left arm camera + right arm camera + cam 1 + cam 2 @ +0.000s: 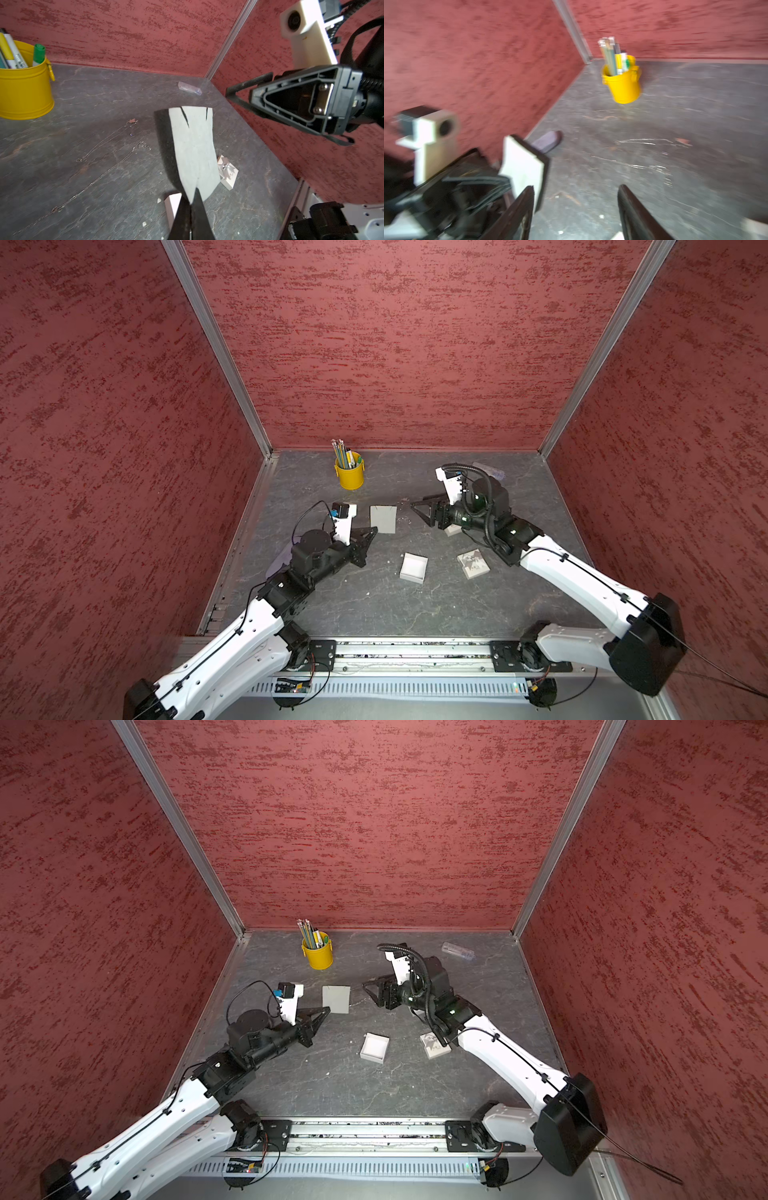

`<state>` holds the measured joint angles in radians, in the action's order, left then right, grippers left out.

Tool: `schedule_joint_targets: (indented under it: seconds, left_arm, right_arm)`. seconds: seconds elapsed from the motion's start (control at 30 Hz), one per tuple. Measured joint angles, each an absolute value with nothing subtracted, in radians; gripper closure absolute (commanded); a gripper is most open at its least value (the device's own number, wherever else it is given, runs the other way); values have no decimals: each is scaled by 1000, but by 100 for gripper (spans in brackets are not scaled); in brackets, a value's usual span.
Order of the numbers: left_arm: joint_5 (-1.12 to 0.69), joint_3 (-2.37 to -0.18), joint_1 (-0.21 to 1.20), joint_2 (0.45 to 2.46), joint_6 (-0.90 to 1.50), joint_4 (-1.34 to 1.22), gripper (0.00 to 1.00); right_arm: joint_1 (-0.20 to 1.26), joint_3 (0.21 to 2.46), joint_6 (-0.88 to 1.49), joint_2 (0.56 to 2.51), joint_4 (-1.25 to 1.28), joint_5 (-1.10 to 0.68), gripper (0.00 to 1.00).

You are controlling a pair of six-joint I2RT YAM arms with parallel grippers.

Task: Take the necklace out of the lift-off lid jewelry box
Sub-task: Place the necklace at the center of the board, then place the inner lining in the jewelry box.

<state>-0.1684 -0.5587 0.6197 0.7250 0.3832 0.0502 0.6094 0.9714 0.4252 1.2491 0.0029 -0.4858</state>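
Note:
My left gripper [375, 530] [192, 197] is shut on the lower edge of a grey display card [383, 519] [193, 145], holding it upright above the table. A thin necklace [104, 174] lies stretched on the dark table beside the card, off it. The white jewelry box [414, 567] [375, 1047] stands open and looks empty, near the table's middle. Its patterned lid [473, 563] [227, 172] lies to its right. My right gripper [417, 502] [576, 188] hangs open just right of the card, with nothing between its fingers.
A yellow bucket [350, 477] [623, 85] of pens stands at the back left. A clear plastic case [458, 951] lies at the back right. A purple thing [278, 562] lies under my left arm. Red walls close three sides.

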Motion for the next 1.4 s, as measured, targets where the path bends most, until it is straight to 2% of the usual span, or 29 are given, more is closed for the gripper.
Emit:
schedule_joint_targets:
  seconds: [0.2,0.27,0.37,0.43,0.5,0.67,0.7,0.83,0.93,1.07,1.27,1.4]
  left_arm:
    - [-287,-577,605,767,429,-17,100]
    - [-313,-577,605,776,442,-31,100]
    - [-340,-577,605,787,459,-54,100]
    - [-351,-577,605,790,464,-63,100]
    - [-361,-577,605,793,467,-69,100]
    - [-371,-577,605,799,475,-70,100]
    - [-374,-577,605,803,476,-69,96]
    - [-381,-577,604,808,474,-68,71]
    - [-380,-573,604,808,471,-61,60]
    - [-361,-548,603,806,474,-43,55]
    - [-316,-497,599,886,497,-22,55]
    - [-286,-490,599,997,529,-23,57]
  right_arm:
    - [609,928,540,1274,118,-666,31]
    - [609,926,575,1290,156,-706,34]
    - [609,918,630,1314,226,-756,50]
    - [609,904,664,1325,270,-780,64]
    - [609,886,694,1330,300,-793,73]
    - [609,849,757,1330,363,-808,89]
    - [609,844,765,1330,371,-807,90]
    - [609,834,781,1321,340,-769,94]
    - [609,832,778,1291,236,-687,94]
    - [609,793,779,1224,89,-560,97]
    - [627,667,821,1142,-70,-409,98]
    - [667,617,854,1158,-114,-355,98]
